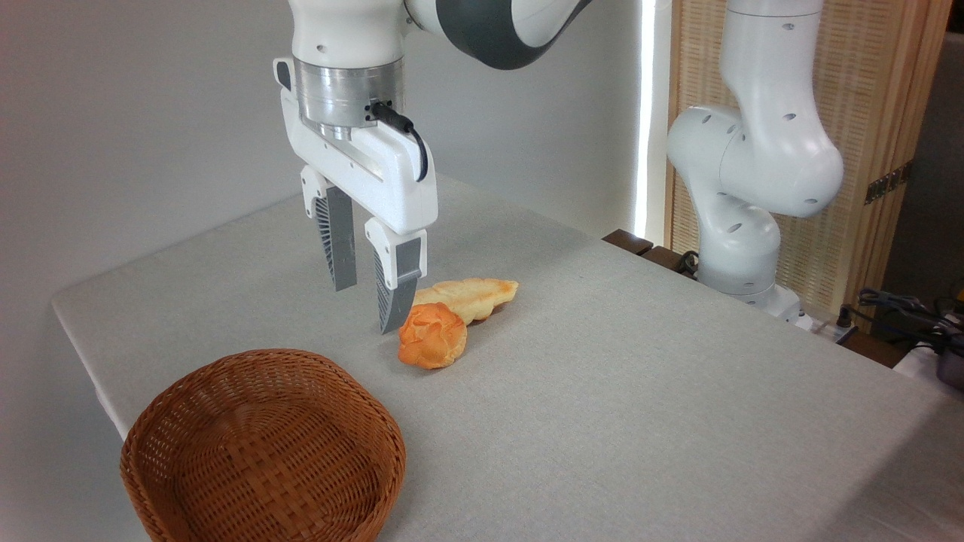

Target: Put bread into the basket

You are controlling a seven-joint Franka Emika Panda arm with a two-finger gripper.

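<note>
The arm [753, 143] is glossy white with rounded, bulbous joint housings dotted by small dark recessed screw holes. One curved section [497, 26] near the wrist is dark grey. Below it sits a brushed silver metal ring [348, 94], banded with fine grooves. A black cable [403, 139] plugs into this ring's side and loops down over the white, boxy gripper [369, 305] body. Two white finger mounts under that body carry grey tapered fingers [343, 245], wedge-shaped, with ribbed inner faces of fine slats narrowing to blunt tips.
</note>
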